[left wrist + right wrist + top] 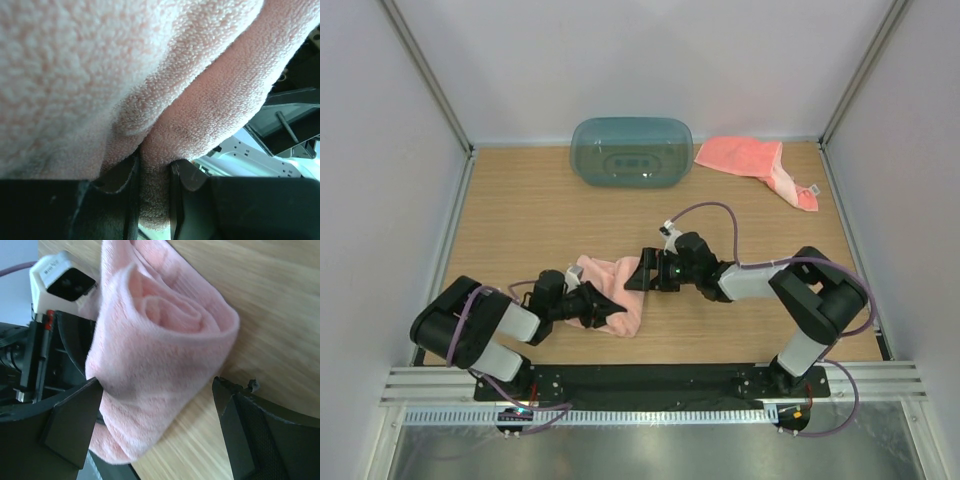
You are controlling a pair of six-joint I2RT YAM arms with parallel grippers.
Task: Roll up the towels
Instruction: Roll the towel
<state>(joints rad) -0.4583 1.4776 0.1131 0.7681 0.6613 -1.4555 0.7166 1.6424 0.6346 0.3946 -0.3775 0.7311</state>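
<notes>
I am counting two arms, two towels and one tub. Nearest me, the left gripper (pixel 608 311) is clamping a fold of the nearer towel (pixel 165 335) between its black fingers (pixel 131 200), and in the left wrist view the terry loops are bulging out above them. That towel is lying on the wooden table (pixel 520 210) between the two grippers. It is salmon pink, soft and nubbly, wound into a loose spiral roll whose end is facing the right wrist camera. The right gripper (pixel 156 385) is standing wide apart, one finger on each side of the roll, gripping nothing. A small white camera box (pixel 60 277) on the left wrist seems to be carrying a line of print, but it is too blurred for me to read. Farther back, the translucent teal oval tub (pixel 632 152) of smooth plastic is sitting against the far wall. Just to its right the second towel (pixel 745 157) is lying unrolled and rumpled, with a small white tag (pixel 812 188) showing at its right end
</notes>
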